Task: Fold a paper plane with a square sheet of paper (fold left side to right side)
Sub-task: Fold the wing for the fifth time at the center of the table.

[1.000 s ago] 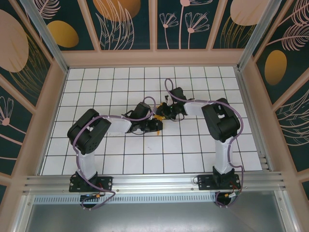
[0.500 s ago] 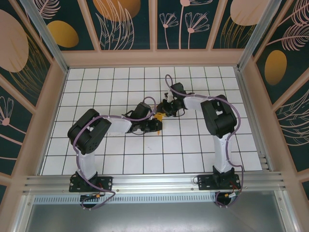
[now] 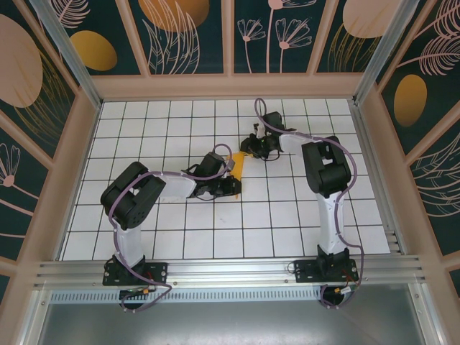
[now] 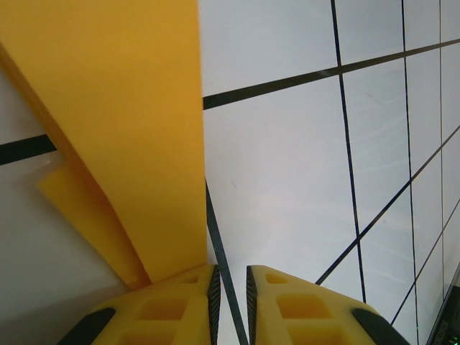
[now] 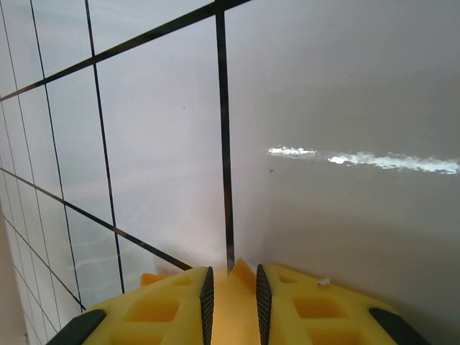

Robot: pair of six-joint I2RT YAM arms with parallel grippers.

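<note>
The folded orange-yellow paper (image 3: 237, 164) lies as a narrow strip just toward 12 o'clock of the middle of the gridded table (image 3: 287, 223), running roughly from 12 down to 6 o'clock between the two grippers. In its own wrist view, the right gripper (image 5: 233, 284) is part open over a pointed tip of that paper, which sticks up between the yellow pads. From above, this is the strip's 12 o'clock end. The left gripper (image 4: 230, 287) sits at the 6 o'clock end with its jaws drawn almost together. Only a grid line shows through the gap, and the paper passes on the 9 o'clock side of it, meeting the tip of one finger (image 4: 172, 302). That looks more like a press or a brush than a pinch, though I cannot tell whether the finger truly bears down. The step appears to be carrying one side over onto the other. To do it well, the near end should be held flat as the anchor while the tip travels in a low arc rather than a straight pull, since thin paper slides or tears easily. The edges should be matched before any pressure goes on. The crease should then be run outward from the anchored end, with the tip released only once the layers lie flush.
</note>
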